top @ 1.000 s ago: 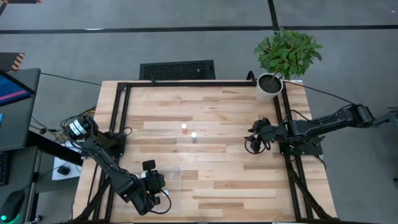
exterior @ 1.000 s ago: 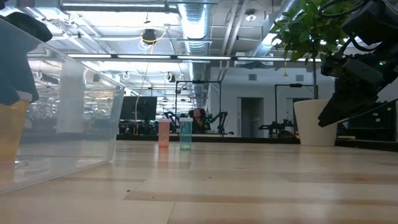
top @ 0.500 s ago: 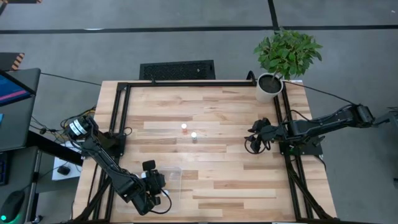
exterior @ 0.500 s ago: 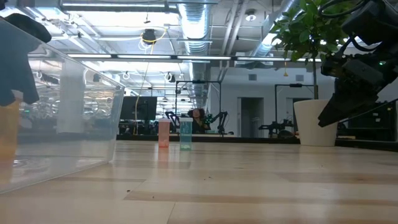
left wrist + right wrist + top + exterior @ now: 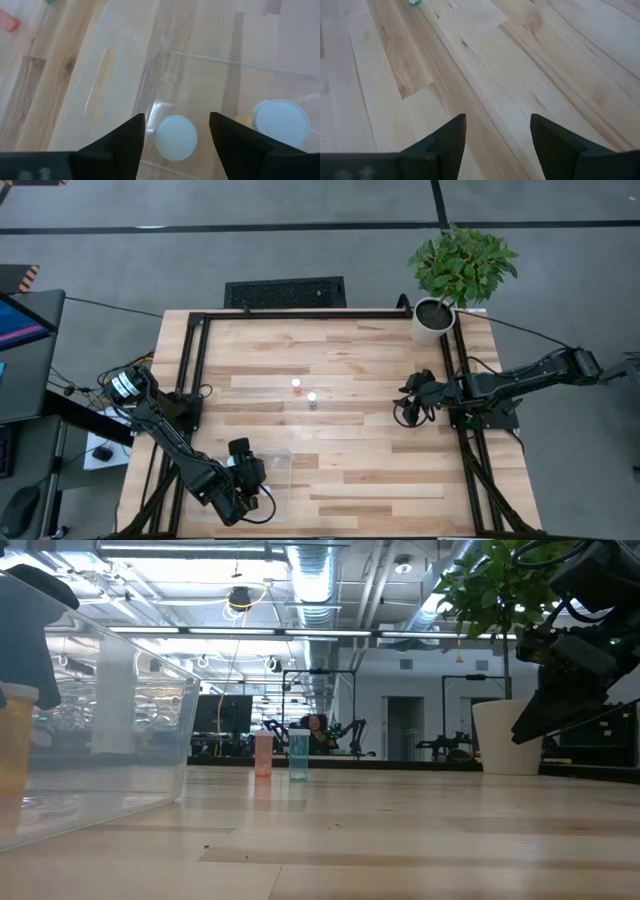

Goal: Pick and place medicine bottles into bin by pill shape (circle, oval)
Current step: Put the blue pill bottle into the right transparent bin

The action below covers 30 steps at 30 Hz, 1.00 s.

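The clear bin (image 5: pixel 272 475) sits at the near left part of the wooden table (image 5: pixel 370 410), and everything else is placed from it. To the left of the bin, off the table edge, a dark monitor (image 5: pixel 25 350) stands over cables on the floor. The left gripper (image 5: pixel 250 483) hangs directly over the bin; in the left wrist view its two dark fingers (image 5: pixel 125 145) stand spread apart, with a white-capped bottle (image 5: pixel 175 137) standing free inside the bin in the gap below them, touched by neither finger. Just beside it in the bin is a second, larger white-capped bottle (image 5: pixel 280 117) with an amber body. From above, the white caps of both bottles show beside the gripper; the low view shows an amber body (image 5: pixel 15 755) through the bin wall (image 5: pixel 130 740). Farther from the bin, toward the table's middle, two small bottles stand close together: a reddish one (image 5: pixel 296 387) and a teal one (image 5: pixel 312 399), which the low view shows upright (image 5: pixel 264 754) (image 5: pixel 299 754). Well to the right of the bin the right gripper (image 5: pixel 407 406) waits above bare wood, its fingers (image 5: pixel 445 142) spread with nothing between them. A potted plant (image 5: pixel 455 275) stands at the far right corner.
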Available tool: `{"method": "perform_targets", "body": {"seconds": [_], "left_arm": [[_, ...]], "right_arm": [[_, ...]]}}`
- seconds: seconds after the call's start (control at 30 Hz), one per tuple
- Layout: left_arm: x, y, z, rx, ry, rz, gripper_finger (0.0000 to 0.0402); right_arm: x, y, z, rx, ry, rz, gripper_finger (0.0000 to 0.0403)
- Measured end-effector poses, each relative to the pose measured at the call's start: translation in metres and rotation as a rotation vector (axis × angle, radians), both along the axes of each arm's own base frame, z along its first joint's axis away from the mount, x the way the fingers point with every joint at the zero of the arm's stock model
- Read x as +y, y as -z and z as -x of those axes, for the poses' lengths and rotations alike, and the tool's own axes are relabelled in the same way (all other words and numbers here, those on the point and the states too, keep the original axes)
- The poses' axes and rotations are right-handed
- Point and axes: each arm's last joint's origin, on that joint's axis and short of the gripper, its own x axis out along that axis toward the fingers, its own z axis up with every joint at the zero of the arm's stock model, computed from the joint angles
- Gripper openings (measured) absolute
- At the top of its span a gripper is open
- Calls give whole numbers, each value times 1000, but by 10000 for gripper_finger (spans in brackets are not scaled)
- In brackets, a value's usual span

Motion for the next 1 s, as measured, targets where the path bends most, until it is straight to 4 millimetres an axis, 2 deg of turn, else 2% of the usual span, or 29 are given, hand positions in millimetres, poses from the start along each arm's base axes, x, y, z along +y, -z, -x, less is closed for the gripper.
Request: {"method": "perform_targets", "body": {"seconds": [0.17,0.5,1.0], "left_arm": [[-1,-2,0,4,1,3,228],[-6,-21,-5,-8,3,-20,230],[-8,-31,-8,-22,19,-36,230]], "right_arm": [[0,0,0,0,0,0,234],[0,0,0,0,0,0,234],[0,0,0,0,-1,1,234]]}}
